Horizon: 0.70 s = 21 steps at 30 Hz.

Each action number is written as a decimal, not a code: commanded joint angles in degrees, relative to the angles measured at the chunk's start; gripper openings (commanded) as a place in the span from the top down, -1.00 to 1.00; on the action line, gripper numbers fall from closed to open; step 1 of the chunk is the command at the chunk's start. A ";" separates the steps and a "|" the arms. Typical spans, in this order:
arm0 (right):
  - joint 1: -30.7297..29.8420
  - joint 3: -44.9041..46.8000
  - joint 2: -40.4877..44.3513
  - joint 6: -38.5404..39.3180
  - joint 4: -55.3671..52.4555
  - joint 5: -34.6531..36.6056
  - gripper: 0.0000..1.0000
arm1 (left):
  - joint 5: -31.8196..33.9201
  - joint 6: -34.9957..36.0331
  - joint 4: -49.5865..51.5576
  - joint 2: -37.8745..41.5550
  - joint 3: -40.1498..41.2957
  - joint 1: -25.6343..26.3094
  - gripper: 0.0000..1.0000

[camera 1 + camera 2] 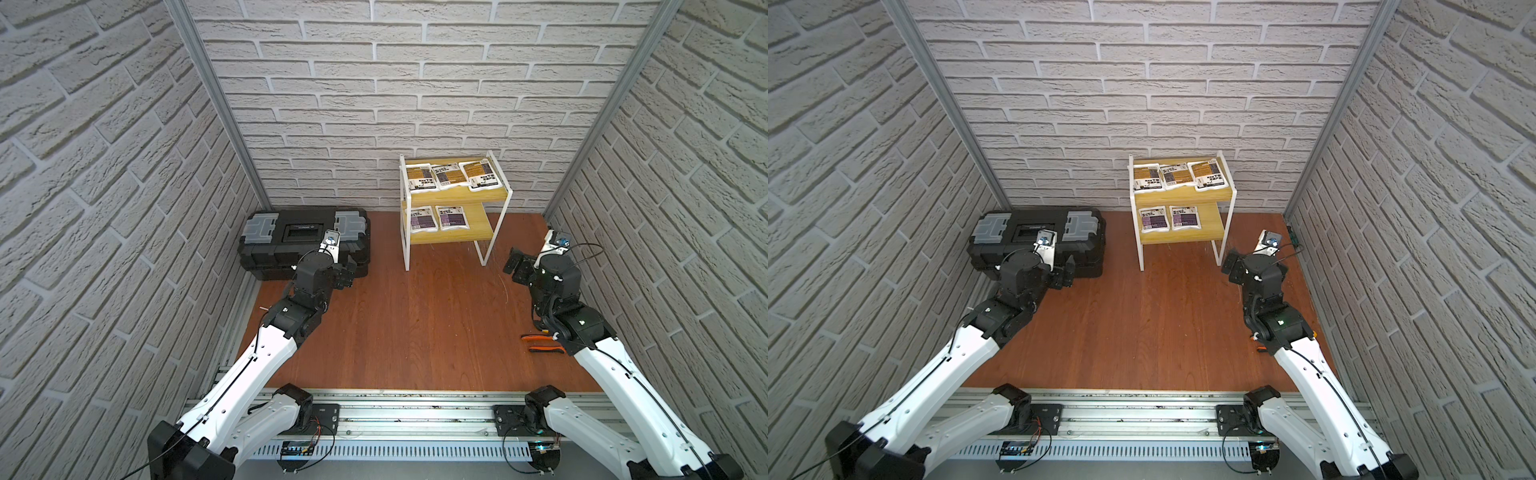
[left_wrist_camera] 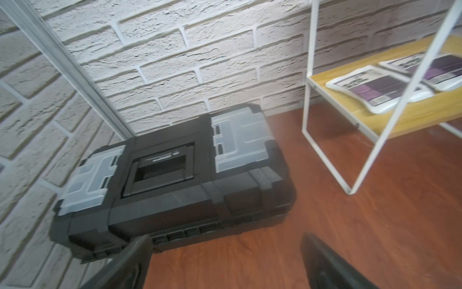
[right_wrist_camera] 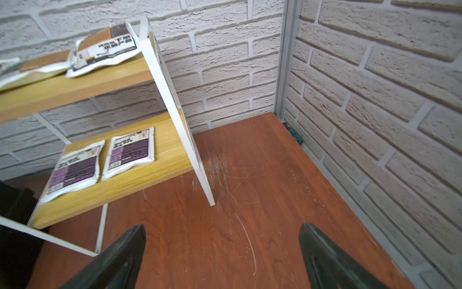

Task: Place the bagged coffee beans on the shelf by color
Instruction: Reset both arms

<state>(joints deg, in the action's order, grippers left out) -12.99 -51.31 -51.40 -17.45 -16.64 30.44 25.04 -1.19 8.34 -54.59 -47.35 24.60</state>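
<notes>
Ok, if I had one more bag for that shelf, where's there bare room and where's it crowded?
The lower board is bare between the purple bags and the shelf's white side frame toward the right arm. The top board is crowded: three orange-brown bags lie side by side across it.

A robot test booth, not a real room.
Printed-brick panels (image 1: 415,83) between aluminium posts (image 1: 216,104) wall in my wood-look table (image 1: 415,324); my arms (image 1: 266,349) sit on a metal rail (image 1: 415,415) at its near edge.

Both arms reach forward. The left gripper (image 2: 225,262) hovers left of the shelf (image 1: 478,224) and the right gripper (image 3: 222,255) right of it, both with jaws spread and empty.
</notes>
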 commanded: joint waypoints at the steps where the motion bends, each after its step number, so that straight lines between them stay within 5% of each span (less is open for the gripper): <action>1: 3.58 2.84 -1.06 5.92 5.92 -1.90 -1.00 | 1.81 4.14 -10.16 2.72 6.90 -3.31 -0.97; 9: 14.10 14.30 -4.21 6.82 17.70 -9.93 -1.00 | -6.00 4.71 -24.13 3.67 19.05 -16.92 -0.97; 15: 14.75 23.36 -13.08 7.40 36.35 -10.95 -1.00 | -13.42 1.41 -32.74 -0.96 24.29 -24.54 -0.97; 21: 14.40 28.92 -23.13 10.44 53.98 -11.60 -1.00 | -17.14 1.21 -41.44 -9.72 27.50 -26.36 -0.97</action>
<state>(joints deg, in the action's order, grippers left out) 1.61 -23.73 -72.88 -9.30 21.56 19.53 11.84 0.82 -23.83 -61.52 -21.06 -1.23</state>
